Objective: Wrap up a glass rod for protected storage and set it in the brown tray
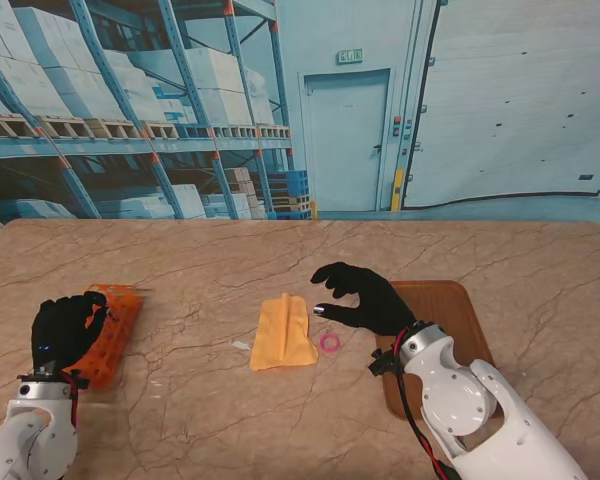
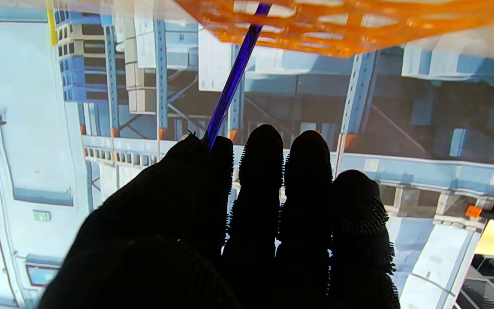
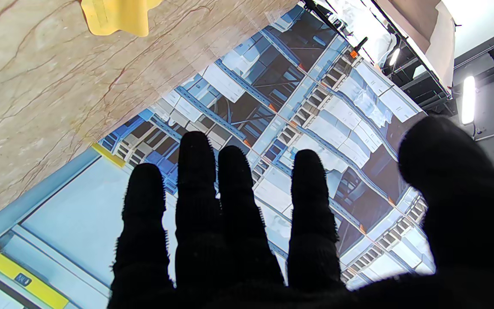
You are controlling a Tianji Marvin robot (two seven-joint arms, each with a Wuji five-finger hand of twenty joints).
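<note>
— Where's the rod?

— My left hand [image 2: 230, 223] pinches the blue glass rod [image 2: 232, 81], its far end in the orange rack [image 1: 110, 330]. I'd draw it out straight. Right hand [image 1: 360, 297] hovers, fingers spread, beside the yellow cloth [image 1: 282, 332] — brown tray [image 1: 460, 310] behind.

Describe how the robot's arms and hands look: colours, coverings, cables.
Both hands wear black knitted gloves with a fuzzy weave over five fingers: the left hand and the right hand. The forearms are smooth, rounded white shells, the right arm and the left arm. At each wrist there is a dark joint, with thin red and black cables running along the casing. No lettering or markings are visible.
</note>
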